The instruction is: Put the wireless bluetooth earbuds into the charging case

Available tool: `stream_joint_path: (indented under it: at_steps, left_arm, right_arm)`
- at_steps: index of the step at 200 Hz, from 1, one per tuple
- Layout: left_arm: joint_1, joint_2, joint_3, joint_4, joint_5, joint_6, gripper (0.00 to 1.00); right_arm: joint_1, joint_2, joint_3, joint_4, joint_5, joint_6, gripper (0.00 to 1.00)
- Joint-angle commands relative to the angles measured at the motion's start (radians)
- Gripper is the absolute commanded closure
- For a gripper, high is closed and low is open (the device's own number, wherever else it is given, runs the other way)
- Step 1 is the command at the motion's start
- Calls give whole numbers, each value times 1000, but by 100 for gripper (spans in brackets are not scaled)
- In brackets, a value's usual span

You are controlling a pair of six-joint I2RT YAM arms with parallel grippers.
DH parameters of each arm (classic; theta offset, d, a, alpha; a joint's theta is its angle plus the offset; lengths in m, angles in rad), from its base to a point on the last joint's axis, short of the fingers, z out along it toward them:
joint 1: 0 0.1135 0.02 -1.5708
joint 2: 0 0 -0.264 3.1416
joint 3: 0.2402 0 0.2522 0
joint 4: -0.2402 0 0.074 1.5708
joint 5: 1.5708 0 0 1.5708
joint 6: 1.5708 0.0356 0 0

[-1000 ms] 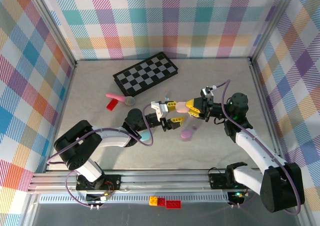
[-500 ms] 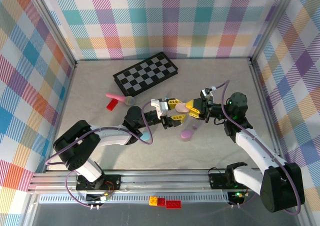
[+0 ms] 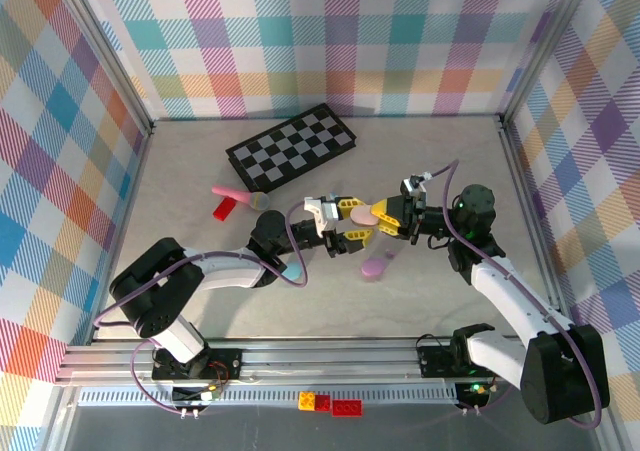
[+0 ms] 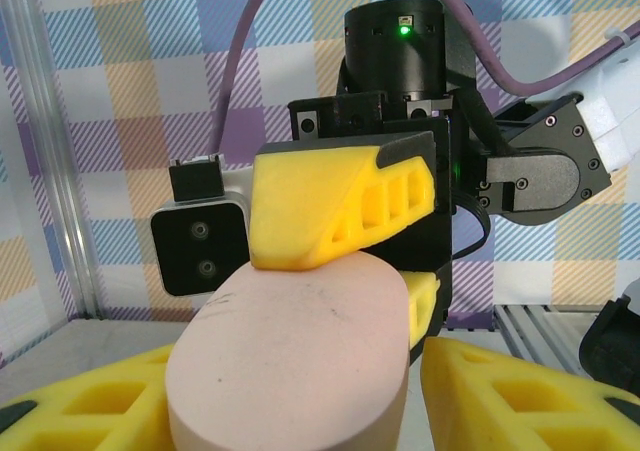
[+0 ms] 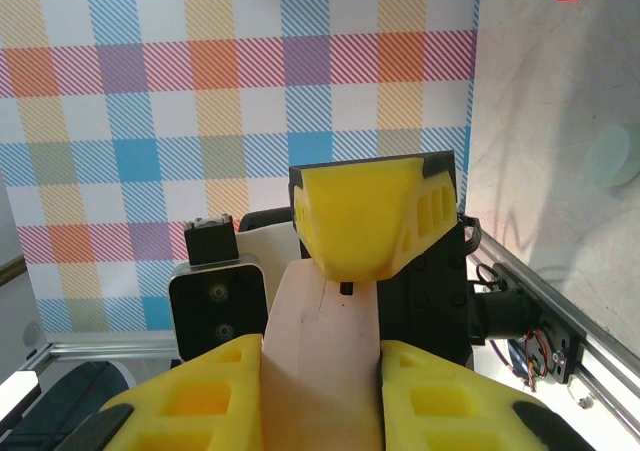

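Left gripper [image 3: 350,221] is finishing its move in from 9 o'clock. Over the last second its fingers are narrowing onto one end of the pink case [image 4: 300,361], and they're now around it at a middling width, not clamped yet. Right gripper [image 3: 383,213] is pinching the 3 o'clock end, nearly shut and unchanged. So only the right arm is holding the case, the left probably coming to brace it to open the lid, and insertion isn't starting yet. Case is looking closed, with the seam faint and the inside hidden. Earbuds are too small to resolve: the bluish piece [image 3: 293,269] at 8 o'clock of the case could be one, can't tell. Purple case [image 3: 374,268] is lying at 6 o'clock.
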Motion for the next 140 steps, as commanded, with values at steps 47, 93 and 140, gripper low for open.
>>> stream_joint_path:
  at_steps: [47,93,140]
  left_arm:
    - [7,12,23,56,37,-15,46]
    - [7,12,27,56,43,-13,52]
    - [7,17,25,57,42,-8,50]
  right_arm:
    - [-4,-17,19,47,1,9,77]
    - [-4,-18,20,39,5,9,78]
    - [-4,-26,23,35,9,10,78]
